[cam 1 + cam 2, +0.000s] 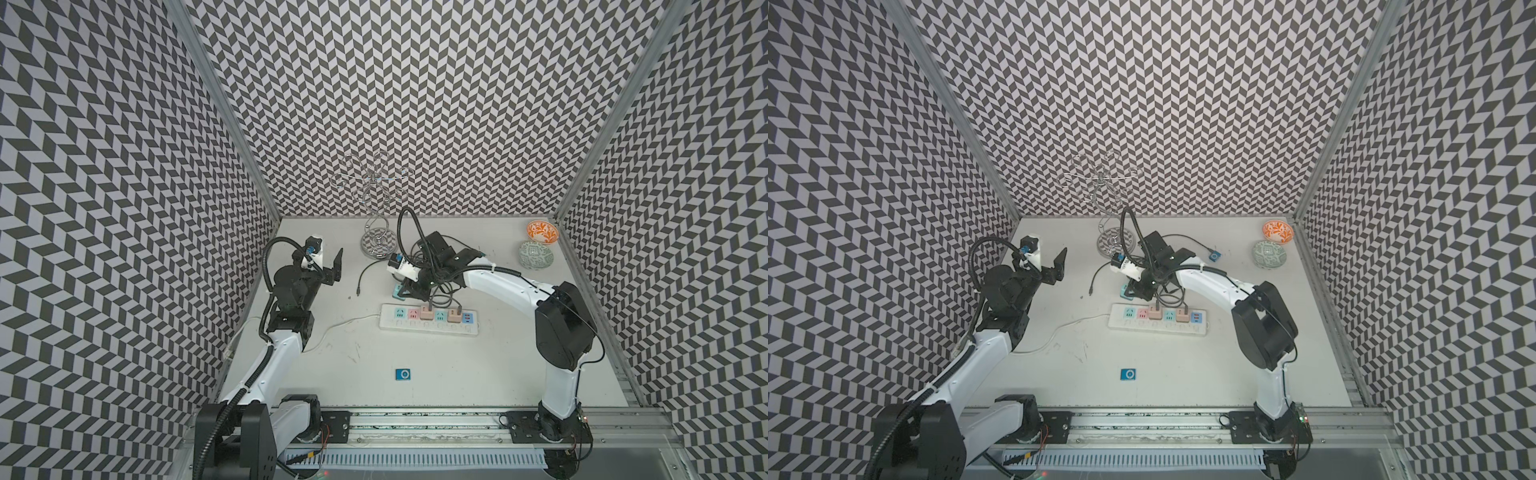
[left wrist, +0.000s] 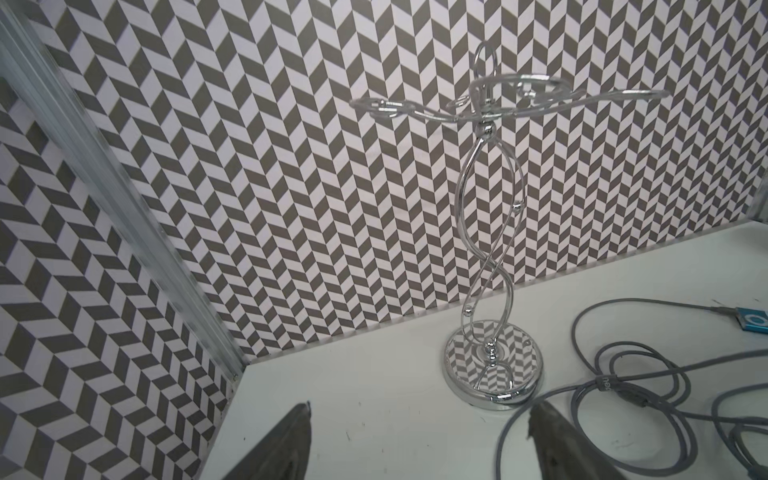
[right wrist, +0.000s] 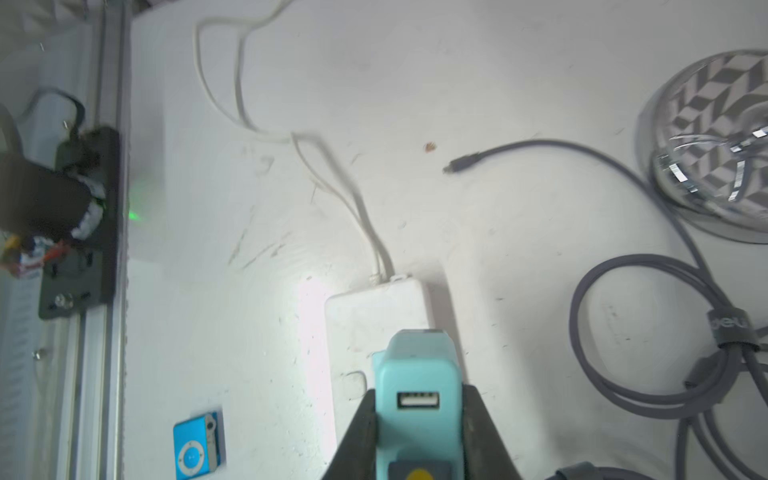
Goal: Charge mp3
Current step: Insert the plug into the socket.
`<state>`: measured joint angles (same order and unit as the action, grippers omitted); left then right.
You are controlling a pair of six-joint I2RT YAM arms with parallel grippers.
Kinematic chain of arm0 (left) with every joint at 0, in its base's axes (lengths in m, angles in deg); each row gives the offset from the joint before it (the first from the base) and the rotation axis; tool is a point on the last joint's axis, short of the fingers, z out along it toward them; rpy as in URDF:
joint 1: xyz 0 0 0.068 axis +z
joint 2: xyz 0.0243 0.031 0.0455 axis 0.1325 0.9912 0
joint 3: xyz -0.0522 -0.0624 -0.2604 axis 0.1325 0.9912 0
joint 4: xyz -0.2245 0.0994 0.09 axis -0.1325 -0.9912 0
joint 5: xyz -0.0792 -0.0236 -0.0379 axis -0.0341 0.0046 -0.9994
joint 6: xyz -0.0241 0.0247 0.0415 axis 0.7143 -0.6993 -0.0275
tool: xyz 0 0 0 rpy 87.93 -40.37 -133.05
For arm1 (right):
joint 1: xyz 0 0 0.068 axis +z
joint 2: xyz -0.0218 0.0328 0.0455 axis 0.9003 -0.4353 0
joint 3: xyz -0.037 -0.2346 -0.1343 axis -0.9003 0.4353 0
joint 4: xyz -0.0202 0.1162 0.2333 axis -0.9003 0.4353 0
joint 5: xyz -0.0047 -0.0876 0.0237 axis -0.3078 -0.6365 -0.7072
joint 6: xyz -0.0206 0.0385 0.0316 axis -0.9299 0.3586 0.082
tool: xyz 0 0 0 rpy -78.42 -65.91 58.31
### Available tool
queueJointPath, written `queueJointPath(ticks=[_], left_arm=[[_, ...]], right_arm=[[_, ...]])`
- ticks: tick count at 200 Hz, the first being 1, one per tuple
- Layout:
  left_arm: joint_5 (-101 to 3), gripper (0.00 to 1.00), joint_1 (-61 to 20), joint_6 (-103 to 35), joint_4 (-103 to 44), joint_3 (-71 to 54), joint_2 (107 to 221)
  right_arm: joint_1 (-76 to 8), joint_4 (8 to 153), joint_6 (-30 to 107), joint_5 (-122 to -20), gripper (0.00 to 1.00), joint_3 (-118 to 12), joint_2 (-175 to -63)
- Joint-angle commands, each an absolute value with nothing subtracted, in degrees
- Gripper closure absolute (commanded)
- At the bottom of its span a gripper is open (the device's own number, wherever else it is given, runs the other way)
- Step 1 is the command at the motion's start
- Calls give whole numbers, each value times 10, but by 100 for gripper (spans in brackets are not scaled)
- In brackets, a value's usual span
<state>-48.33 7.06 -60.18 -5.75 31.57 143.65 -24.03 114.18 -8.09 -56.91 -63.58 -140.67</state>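
The right gripper (image 3: pixel 419 415) is clamped on a teal USB adapter (image 3: pixel 415 365), with a jaw pressed to each side. In the top view it sits just above the left end of the white power strip (image 1: pixel 430 322), at mid-frame. The left gripper (image 1: pixel 334 270), left of centre, has its jaws wide apart with nothing between them. The free plug (image 1: pixel 358 294) of a grey cable lies between the two grippers, below a chrome stand (image 1: pixel 376 245). A blue mp3 player (image 1: pixel 404 374) lies flat at lower centre, well apart from both grippers (a second blue player (image 1: pixel 1214 256), cable attached, lies beyond the right arm).
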Motion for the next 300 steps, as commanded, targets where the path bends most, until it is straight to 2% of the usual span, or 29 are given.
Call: queueJointPath(ticks=[1,28,58,106,190,300], left_arm=[[-499,17,77,-571,-69,304,1445],[-506,17,77,-570,-60,310,1449],[-510,18,77,-568,-55,314,1451],[-507,18,77,-575,-57,317,1450],[-506,18,77,-575,-53,317,1463],[-505,18,78,-576,-54,317,1470]], right_arm=[[-223,1115,-148,-594,87,-623,-1417],[-206,1121,-159,-630,88,-621,-1434],[-199,1127,-156,-626,92,-629,-1453],[-195,1126,-162,-663,93,-601,-1435],[-189,1120,-168,-655,94,-580,-1375],[-170,1116,-153,-628,94,-569,-1392]])
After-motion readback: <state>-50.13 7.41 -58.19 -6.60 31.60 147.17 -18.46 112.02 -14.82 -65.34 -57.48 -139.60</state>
